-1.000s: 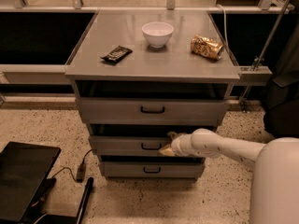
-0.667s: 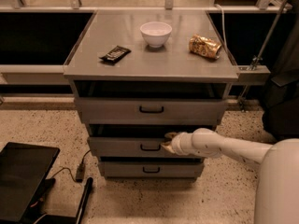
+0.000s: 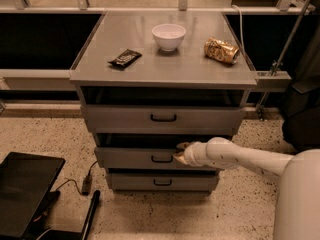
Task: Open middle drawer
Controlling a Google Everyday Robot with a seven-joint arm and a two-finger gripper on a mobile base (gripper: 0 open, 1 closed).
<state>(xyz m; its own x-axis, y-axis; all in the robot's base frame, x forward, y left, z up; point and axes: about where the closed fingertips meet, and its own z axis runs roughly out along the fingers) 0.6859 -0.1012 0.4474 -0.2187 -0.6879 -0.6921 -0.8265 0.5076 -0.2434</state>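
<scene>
Cabinet top: black snack wrapper near the left front edge, white bowl centre toward the back edge, gold can on its side by the right edge. Middle drawer sits between top drawer and bottom drawer, with a dark gap above its front panel and a black handle at centre. Gripper is at that panel's upper edge, just right of the handle; it is shut, but whether it is holding anything cannot be told.

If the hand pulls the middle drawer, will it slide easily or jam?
Probably slides straight: the middle drawer looks rigid metal. The hand is beside its handle, off centre, so a pull there might make it bind.
</scene>
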